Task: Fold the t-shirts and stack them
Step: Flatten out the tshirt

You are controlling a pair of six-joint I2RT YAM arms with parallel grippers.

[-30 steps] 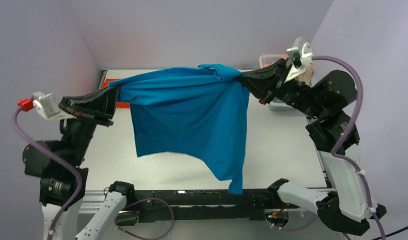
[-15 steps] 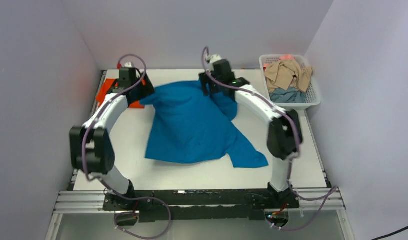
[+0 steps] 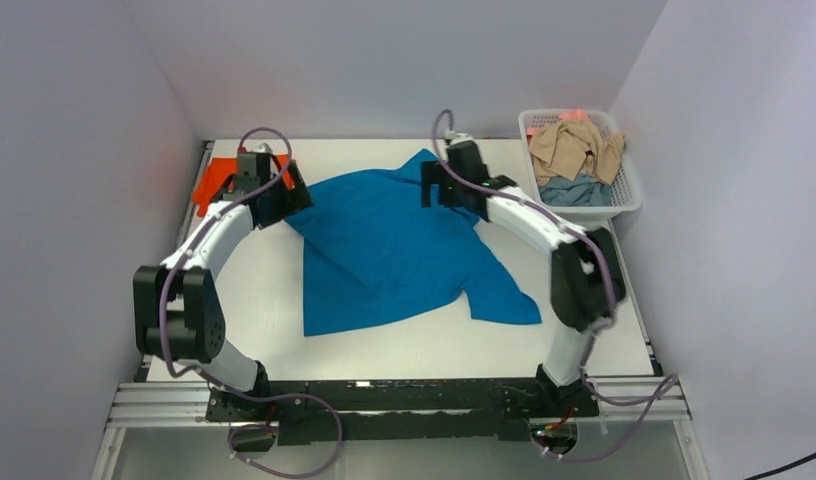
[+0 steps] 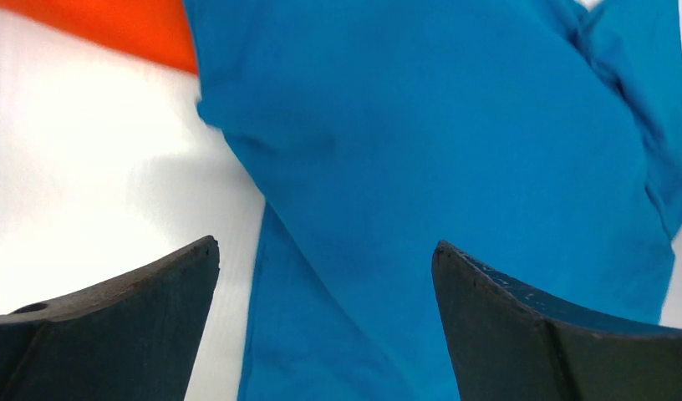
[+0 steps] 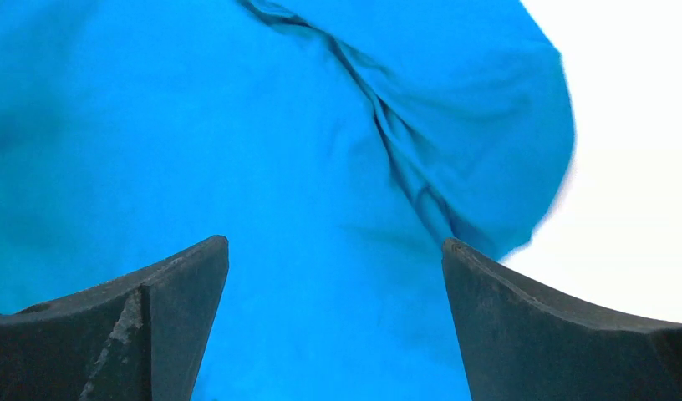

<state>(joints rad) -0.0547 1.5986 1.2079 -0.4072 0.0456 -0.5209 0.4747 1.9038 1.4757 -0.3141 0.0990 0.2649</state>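
Since one second ago the bright teal-blue cotton t-shirt (image 3: 389, 250) has come down: then it hung stretched in the air between the two hands, and now it lies spread on the white table (image 3: 254, 310), a little more toward the right side than half a second ago. Both arms have lowered and now reach forward over the far half of the table. The left hand (image 4: 325, 244) hovers over the far left corner of the teal shirt; in the left wrist view its two dark fingers (image 4: 112, 322) stand wide apart and nothing is between them, only the blue cloth below. The right hand (image 5: 333, 243) hovers over the far right corner of the same shirt, also with its fingers spread wide and holding nothing. The cloth under it shows a long wrinkle and a rounded folded edge. The shirt lies mostly flat in the middle of the table, with one sleeve pointing to the near right. The orange-red t-shirt (image 3: 214, 178) lies at the far left edge of the table, and in the left wrist view the teal corner meets its edge. A white plastic basket (image 3: 629, 200) stands at the far right and holds a crumpled beige garment (image 3: 576, 145) on top of a dull grey-blue garment (image 3: 574, 190).
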